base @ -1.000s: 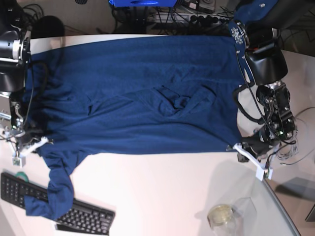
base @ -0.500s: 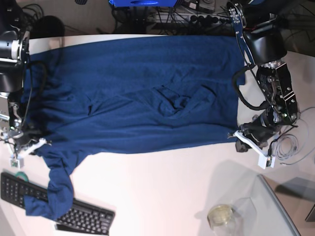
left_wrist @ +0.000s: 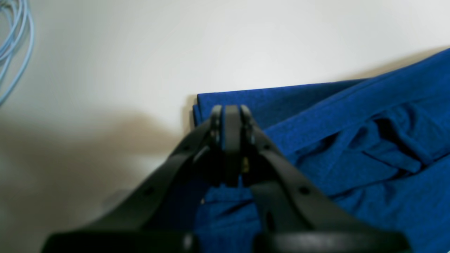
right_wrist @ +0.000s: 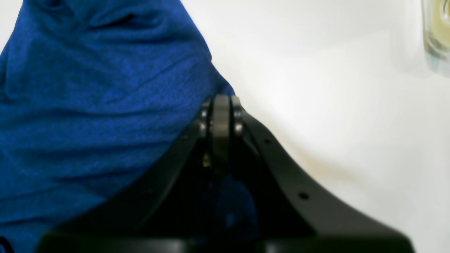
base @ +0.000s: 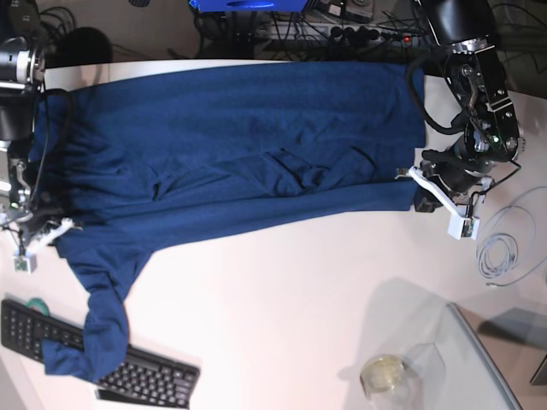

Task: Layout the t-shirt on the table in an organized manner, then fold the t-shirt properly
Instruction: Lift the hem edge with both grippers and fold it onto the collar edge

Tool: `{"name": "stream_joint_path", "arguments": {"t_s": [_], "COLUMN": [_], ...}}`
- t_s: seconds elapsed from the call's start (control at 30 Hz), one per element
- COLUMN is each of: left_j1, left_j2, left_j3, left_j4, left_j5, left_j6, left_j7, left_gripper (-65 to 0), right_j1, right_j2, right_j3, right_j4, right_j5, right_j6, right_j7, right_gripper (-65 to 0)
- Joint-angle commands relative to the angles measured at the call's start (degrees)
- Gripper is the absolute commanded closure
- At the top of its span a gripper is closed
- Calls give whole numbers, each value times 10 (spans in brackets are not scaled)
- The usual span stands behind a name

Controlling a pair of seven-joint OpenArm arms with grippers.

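Layout is the step I judge to be in hand: the t-shirt (base: 239, 154) lies spread across the table (base: 282, 299), but creases bunch at its middle and one sleeve trails down onto the keyboard (base: 128, 376) at the near left of the base view. My left gripper (left_wrist: 230, 119) has its jaws pressed together on the hem corner of the shirt, the folded edge showing just past the tips in the left wrist view. My right gripper (right_wrist: 221, 109) is likewise pinched closed, with blue cloth running in under its tips at the shoulder end.

With both ends held, the next move as I read it calls for drawing the cloth taut between the two arms and setting it down flat, without letting either pinch slip. After that the stray sleeve needs bringing back onto the table.

Room is uneven. The far edge of the shirt runs close along the far edge of the table, so there is little space that way. Toward the near side the white top is broad and bare. A glass panel (base: 487, 359) and a small jar (base: 383, 373) stand at the near right, well apart from the cloth, and a coil of pale cable (base: 508, 256) lies near my left arm, which I would steer clear of.
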Motion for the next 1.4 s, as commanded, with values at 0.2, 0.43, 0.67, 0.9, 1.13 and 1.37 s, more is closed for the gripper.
{"name": "stream_joint_path", "arguments": {"t_s": [0.2,0.43,0.67,0.9,1.13,1.37], "left_j1": [21,32,54,74,81,82], "left_j2": [-10,-9,-6,-6,-7,-9], "left_j3": [-2,-7,-31,-31,-31,-31], "left_j4": [20,42,80,85,48,-3], "left_j5": [-8,-8,-8,-8,-4,-3], "left_j6": [-2,-2,-2,-3,-3,-3], "left_j7": [-13,-11,-3,3,1,0], "left_gripper": [0,0,0,0,0,0], "right_j1": [-5,-65,-90,-130,-162,-189], "right_j2": [12,6,1,-13,-14,-26], "right_j3": [3,36,68,69,69,69], "right_j4": [16,133,197,263,283,280], "right_j5": [4,4,3,3,3,4], "right_j6": [-4,-7,-11,-12,-52,-55], "right_j7": [10,-25,-88,-140,-163,-163], "right_gripper": [-2,-2,-2,-2,-2,-2]}}
